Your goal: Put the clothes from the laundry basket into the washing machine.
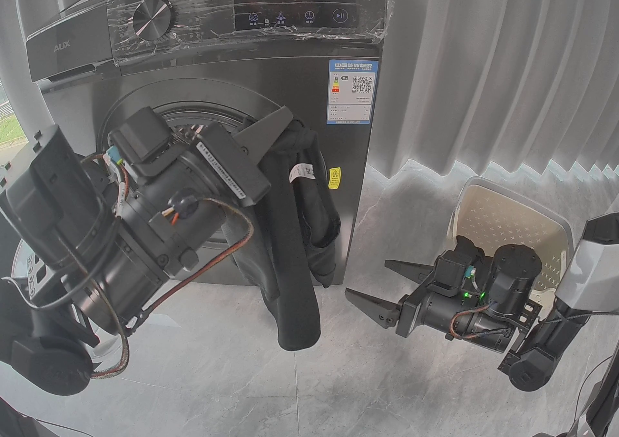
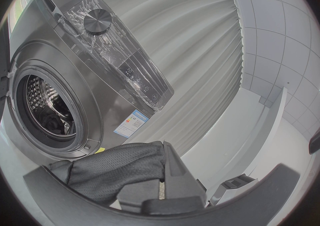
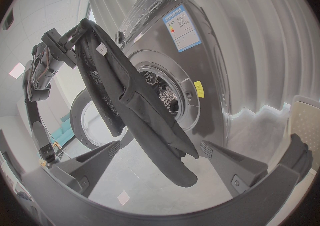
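Raised before the washing machine's (image 1: 258, 77) open drum, the left gripper (image 1: 278, 129) clamps a black garment (image 1: 293, 245) that hangs down. The right gripper (image 1: 369, 280) hovers low beside the laundry basket (image 1: 516, 194), pointing toward the machine, fingers spread apart.

Washer (image 1: 271, 77): one
Basket (image 1: 509, 219): one
Garment (image 1: 296, 264): one out in the open; dark cloth (image 2: 50, 120) in the drum, can't count it
Grippers: two, left gripper (image 1: 284, 132), right gripper (image 1: 367, 278)
Dial (image 1: 153, 18): one
Stickers: two, blue sticker (image 1: 352, 91), yellow sticker (image 1: 334, 178)
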Controlling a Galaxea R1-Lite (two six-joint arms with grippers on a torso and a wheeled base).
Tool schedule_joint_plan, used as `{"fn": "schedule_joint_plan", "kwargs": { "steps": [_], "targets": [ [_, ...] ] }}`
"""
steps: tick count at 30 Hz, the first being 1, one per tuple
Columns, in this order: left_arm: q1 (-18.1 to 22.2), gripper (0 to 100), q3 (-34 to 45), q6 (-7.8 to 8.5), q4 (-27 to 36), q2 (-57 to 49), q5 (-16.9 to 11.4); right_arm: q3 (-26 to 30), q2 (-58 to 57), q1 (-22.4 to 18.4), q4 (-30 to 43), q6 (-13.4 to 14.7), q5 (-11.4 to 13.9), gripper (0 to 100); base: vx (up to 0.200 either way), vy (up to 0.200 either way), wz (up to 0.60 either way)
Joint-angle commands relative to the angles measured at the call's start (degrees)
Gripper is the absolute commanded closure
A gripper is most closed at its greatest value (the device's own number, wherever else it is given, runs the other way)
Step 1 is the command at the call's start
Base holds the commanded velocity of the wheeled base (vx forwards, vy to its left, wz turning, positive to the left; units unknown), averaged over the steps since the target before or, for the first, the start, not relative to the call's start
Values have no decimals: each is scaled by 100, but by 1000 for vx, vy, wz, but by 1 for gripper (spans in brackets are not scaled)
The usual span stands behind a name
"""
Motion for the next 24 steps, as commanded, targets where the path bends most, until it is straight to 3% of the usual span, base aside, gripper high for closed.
{"fn": "schedule_joint_plan", "kwargs": {
  "steps": [1, 7, 18, 24],
  "targets": [
    [-15, 100, -21, -6, -11, 32, 9, -502, 496, 29, -8, 48, 120, 0, 0, 0, 0],
    [-15, 100, -21, 3, -11, 40, 9, -722, 821, 91, -8, 4, 358, 0, 0, 0, 0],
    [-24, 100, -47, -6, -55, 40, 0, -1442, 1331, 275, -8, -13, 322, 0, 0, 0, 0],
    [-24, 100, -65, 3, -125, 32, 0, -1522, 1410, 460, -8, 13, 305, 0, 0, 0, 0]
  ]
}}
